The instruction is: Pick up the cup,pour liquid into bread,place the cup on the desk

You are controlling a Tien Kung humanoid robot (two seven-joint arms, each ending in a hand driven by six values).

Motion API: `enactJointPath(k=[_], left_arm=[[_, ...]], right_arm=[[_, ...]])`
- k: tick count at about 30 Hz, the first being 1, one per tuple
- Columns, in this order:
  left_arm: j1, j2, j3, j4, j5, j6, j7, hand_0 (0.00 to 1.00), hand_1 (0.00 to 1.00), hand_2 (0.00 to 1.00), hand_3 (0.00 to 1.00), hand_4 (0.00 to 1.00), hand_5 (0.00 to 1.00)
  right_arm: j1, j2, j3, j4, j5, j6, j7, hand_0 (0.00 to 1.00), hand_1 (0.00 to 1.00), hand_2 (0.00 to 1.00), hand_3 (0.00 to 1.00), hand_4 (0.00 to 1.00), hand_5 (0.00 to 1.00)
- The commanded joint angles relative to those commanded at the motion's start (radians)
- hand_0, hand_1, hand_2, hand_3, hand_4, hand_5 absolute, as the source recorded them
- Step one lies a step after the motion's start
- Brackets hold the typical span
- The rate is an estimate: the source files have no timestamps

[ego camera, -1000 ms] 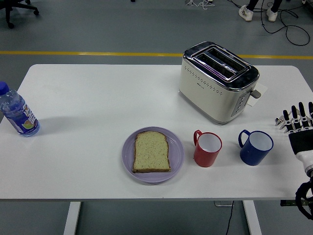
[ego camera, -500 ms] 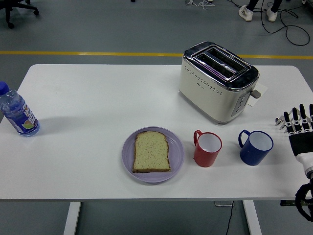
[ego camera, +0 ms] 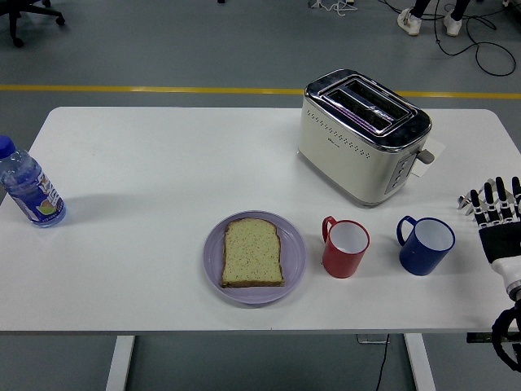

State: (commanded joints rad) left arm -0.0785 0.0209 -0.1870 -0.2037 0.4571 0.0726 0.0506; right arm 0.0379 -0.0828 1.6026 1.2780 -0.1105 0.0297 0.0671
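Observation:
A slice of bread lies on a purple plate near the table's front middle. A red cup stands upright just right of the plate, handle to the upper left. A blue cup stands upright right of the red one. My right hand is at the table's right edge, right of the blue cup and apart from it, fingers spread and empty. The left arm is out of view.
A cream and chrome toaster stands behind the cups. A plastic water bottle with a blue cap stands at the table's left edge. The white table has its near edge just below the plate.
My right hand has barely moved. Nothing else has moved.

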Motion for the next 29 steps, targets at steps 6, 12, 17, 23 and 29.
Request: enactJointPath(k=[6, 12, 17, 23, 29], left_arm=[[-0.001, 0.0, -0.005, 0.0, 0.001, 0.0, 0.0, 0.639, 0.649, 0.662, 0.562, 0.329, 0.838], [-0.002, 0.0, -0.013, -0.001, 0.004, 0.0, 0.0, 0.639, 0.649, 0.662, 0.562, 0.329, 0.839], [-0.008, 0.002, -0.019, -0.001, 0.009, 0.0, 0.0, 0.639, 0.649, 0.662, 0.562, 0.329, 0.839], [-0.011, 0.002, -0.018, -0.002, 0.007, 0.0, 0.0, 0.64, 0.649, 0.662, 0.564, 0.329, 0.838], [-0.013, 0.0, -0.017, -0.002, 0.007, 0.0, 0.0, 0.639, 0.649, 0.663, 0.561, 0.328, 0.839]], right_arm=[[0.004, 0.001, 0.001, -0.002, 0.006, 0.009, -0.001, 0.631, 0.566, 0.624, 0.605, 0.542, 0.152], [0.007, 0.002, 0.001, -0.002, 0.008, 0.011, 0.0, 0.63, 0.565, 0.624, 0.605, 0.541, 0.149], [0.009, 0.003, 0.003, -0.003, 0.009, 0.011, 0.0, 0.63, 0.565, 0.624, 0.605, 0.541, 0.149], [0.013, 0.004, 0.007, -0.003, 0.01, 0.011, -0.001, 0.629, 0.564, 0.623, 0.605, 0.539, 0.15], [0.015, 0.005, 0.011, -0.004, 0.016, 0.01, 0.002, 0.627, 0.564, 0.623, 0.606, 0.54, 0.149]])
